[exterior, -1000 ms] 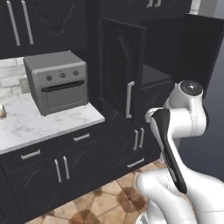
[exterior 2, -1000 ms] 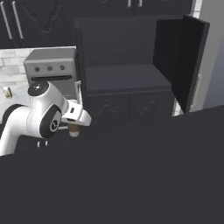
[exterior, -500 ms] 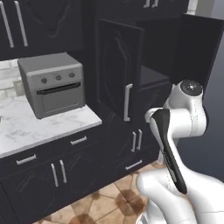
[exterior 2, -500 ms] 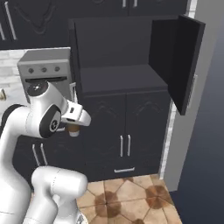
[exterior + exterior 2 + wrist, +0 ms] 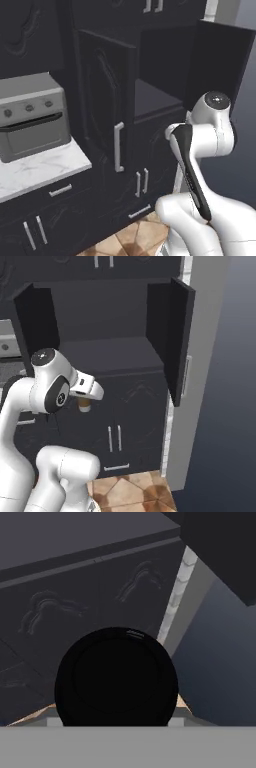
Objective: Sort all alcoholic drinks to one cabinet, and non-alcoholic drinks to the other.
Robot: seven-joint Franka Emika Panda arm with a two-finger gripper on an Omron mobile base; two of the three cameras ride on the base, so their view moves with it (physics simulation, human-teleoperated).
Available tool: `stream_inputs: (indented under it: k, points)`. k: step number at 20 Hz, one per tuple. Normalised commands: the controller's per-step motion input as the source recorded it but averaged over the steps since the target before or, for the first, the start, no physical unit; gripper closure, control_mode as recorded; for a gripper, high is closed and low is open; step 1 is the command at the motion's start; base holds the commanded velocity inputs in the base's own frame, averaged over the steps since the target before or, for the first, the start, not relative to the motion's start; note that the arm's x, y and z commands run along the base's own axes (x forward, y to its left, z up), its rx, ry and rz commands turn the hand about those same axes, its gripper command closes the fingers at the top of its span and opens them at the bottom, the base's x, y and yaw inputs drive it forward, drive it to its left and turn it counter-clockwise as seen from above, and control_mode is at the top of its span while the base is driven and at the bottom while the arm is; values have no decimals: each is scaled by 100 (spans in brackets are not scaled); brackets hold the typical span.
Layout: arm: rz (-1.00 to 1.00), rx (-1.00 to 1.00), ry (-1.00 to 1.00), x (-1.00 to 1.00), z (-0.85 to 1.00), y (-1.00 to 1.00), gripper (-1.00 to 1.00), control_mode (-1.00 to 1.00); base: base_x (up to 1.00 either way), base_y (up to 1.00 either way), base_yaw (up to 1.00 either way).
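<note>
The paper coffee cup (image 5: 84,404) hangs just under the robot's white hand at the left centre of the right base view, its brown wall showing below the wrist. In the hand view its round black lid (image 5: 116,677) sits at the lower centre, the fingers clamped on the cup, their tips hidden behind the lid. The open cabinet (image 5: 115,353) with the plain grey interior stands in the upper middle of the right base view, its thick door (image 5: 175,341) swung out at upper right. In the left base view a toaster oven (image 5: 31,117) rests on the marble tabletop (image 5: 42,170) at left.
</note>
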Motion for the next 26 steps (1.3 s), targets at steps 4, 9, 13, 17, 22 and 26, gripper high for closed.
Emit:
stream_inputs:
  k: [4,9,13,17,22,26]
  points:
    - [0,0,0,0,0,0,100,100,0,-50,6]
    - [0,0,0,0,0,0,100,100,13,-18,30]
    - [0,0,0,0,0,0,100,100,41,-13,44]
    - [0,0,0,0,0,0,100,100,27,-43,47]
    - [0,0,0,0,0,0,100,100,24,-63,38]
    - [0,0,0,0,0,0,100,100,13,-70,30]
